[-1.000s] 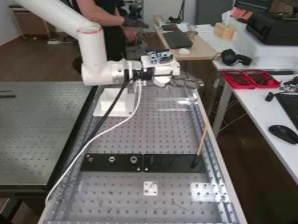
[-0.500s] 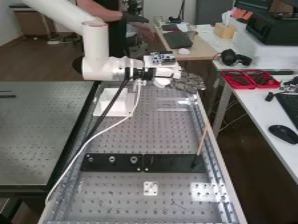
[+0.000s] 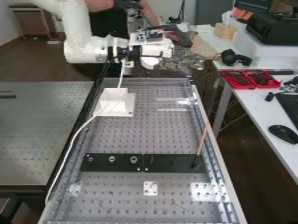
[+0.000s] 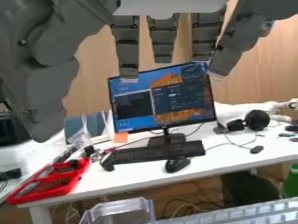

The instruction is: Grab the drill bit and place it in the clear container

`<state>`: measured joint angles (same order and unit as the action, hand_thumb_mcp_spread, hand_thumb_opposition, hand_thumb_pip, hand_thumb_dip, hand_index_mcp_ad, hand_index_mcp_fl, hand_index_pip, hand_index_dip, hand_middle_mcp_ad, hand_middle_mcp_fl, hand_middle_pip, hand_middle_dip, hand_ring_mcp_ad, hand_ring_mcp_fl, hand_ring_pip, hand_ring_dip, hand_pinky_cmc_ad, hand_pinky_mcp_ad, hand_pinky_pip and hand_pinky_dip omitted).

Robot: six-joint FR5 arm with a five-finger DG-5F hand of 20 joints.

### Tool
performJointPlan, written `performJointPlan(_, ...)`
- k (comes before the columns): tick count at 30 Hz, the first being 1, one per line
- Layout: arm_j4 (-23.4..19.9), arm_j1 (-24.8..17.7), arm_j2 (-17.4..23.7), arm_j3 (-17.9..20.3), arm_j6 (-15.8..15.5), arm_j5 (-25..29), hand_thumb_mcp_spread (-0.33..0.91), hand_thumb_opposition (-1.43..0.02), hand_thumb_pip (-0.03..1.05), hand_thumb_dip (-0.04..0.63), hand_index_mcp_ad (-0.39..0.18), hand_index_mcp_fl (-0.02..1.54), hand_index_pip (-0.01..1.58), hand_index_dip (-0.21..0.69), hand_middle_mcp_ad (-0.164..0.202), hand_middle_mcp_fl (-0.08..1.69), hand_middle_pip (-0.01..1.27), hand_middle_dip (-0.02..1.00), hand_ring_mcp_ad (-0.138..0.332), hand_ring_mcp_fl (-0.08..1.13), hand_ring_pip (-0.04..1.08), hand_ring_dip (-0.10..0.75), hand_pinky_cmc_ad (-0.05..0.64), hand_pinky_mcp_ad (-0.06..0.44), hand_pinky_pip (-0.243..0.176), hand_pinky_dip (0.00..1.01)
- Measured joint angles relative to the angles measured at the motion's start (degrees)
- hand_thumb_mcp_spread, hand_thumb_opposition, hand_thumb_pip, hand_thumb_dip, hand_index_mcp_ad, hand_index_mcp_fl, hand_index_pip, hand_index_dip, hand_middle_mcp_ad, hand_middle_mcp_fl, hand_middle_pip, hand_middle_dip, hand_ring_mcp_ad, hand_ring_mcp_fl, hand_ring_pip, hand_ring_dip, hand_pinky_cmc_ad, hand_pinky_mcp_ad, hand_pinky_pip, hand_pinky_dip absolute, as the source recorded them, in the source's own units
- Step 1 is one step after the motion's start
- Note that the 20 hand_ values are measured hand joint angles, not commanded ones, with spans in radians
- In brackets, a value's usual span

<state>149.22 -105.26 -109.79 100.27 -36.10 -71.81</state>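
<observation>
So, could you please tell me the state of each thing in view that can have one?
Hand: open, fingers straight.
Clear container: only partly visible; whether it is empty, I cannot tell.
Slim stick: leaning, not lying flat.
Monitor: switched on.
Red tray: uncovered, with things in it.
Headphones: unworn, resting on the desk.

Strips [image 3: 110,161]: end to end across the bench [image 3: 126,135]
Stick [image 3: 201,140]: at the right strip's right end
Small plate [image 3: 151,185]: before the right strip
Block [image 3: 113,101]: behind the left strip
Container [image 4: 120,212]: right of the block
Side bench [image 3: 266,110]: right of the bench
Tray [image 3: 246,86]: on the side bench, behind the mouse [image 3: 284,133]
</observation>
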Motion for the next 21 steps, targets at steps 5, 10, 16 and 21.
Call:
performJointPlan(5, 0.1, -1.0, 2.7, 1.2, -0.3, 3.5, 0.21, -0.70, 0.61, 0.152, -0.065, 0.01, 0.45, 0.316, 0.089, -0.02, 0.11, 0.21, 0.222, 0.00, 0.08, 0.059, 0.344, 0.168, -0.099, 0.48)
performJointPlan(10, 3.1, -0.9, 3.2, 0.4, -0.6, 2.8, 0.21, -0.70, 0.62, 0.150, -0.063, 0.02, 0.44, 0.330, 0.089, -0.03, 0.12, 0.21, 0.223, 0.00, 0.08, 0.059, 0.347, 0.168, -0.103, 0.48)
performJointPlan(16, 5.0, -0.1, 3.6, -0.7, -1.3, 0.6, 0.21, -0.70, 0.62, 0.150, -0.061, 0.01, 0.41, 0.332, 0.089, -0.03, 0.12, 0.21, 0.227, 0.00, 0.08, 0.059, 0.347, 0.168, -0.103, 0.49)
performJointPlan(21, 6.5, 0.7, 4.8, -1.1, -1.5, -0.2, 0.21, -0.69, 0.62, 0.150, -0.056, 0.02, 0.40, 0.339, 0.093, -0.03, 0.12, 0.21, 0.227, 0.00, 0.08, 0.059, 0.347, 0.168, -0.103, 0.49)
